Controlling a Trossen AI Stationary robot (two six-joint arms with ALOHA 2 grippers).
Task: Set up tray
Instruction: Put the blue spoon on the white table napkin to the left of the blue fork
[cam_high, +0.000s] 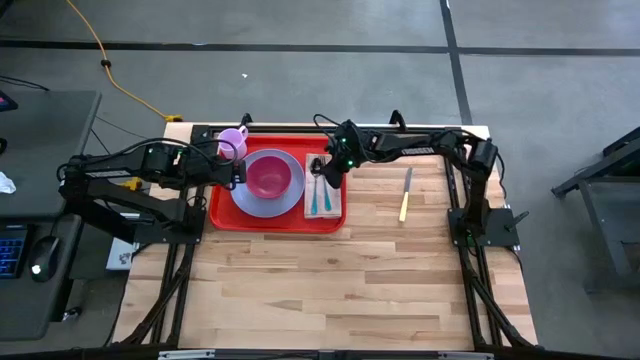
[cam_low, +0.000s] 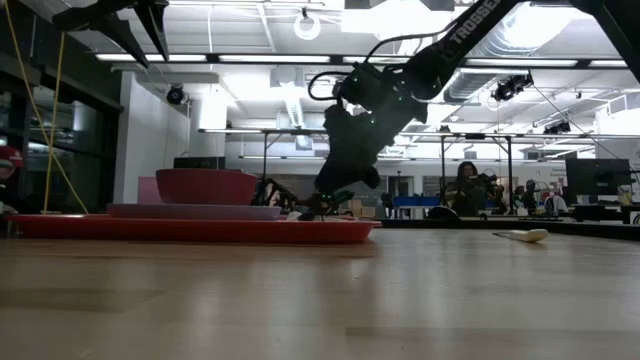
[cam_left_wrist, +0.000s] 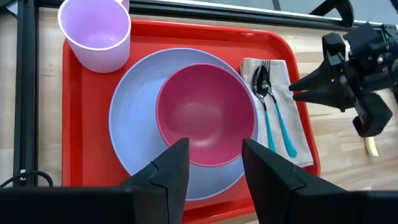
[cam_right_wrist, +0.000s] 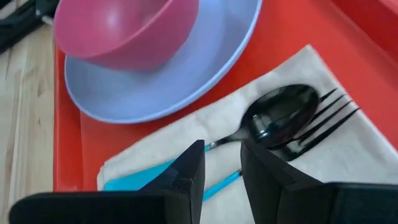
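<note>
The red tray (cam_high: 220, 216) lies at the table's far left. On it are a lavender plate (cam_high: 250, 205) with a pink bowl (cam_high: 268, 176) in it, a pink cup (cam_high: 232, 140) at its far left corner, and a white napkin (cam_high: 335, 207) on its right side. A black spoon (cam_right_wrist: 280, 115) and fork (cam_right_wrist: 329, 118) with teal handles lie on the napkin. My right gripper (cam_right_wrist: 222, 152) is open, low over the napkin's far end, slanting down, the handles below its gap. My left gripper (cam_left_wrist: 214, 149) is open above the tray's left side, empty.
A knife with a yellow handle (cam_high: 406, 193) lies on bare wood to the right of the tray, on the near side of the right arm. The near half of the table is bare wood. A black frame rail runs along the table's far edge behind the tray.
</note>
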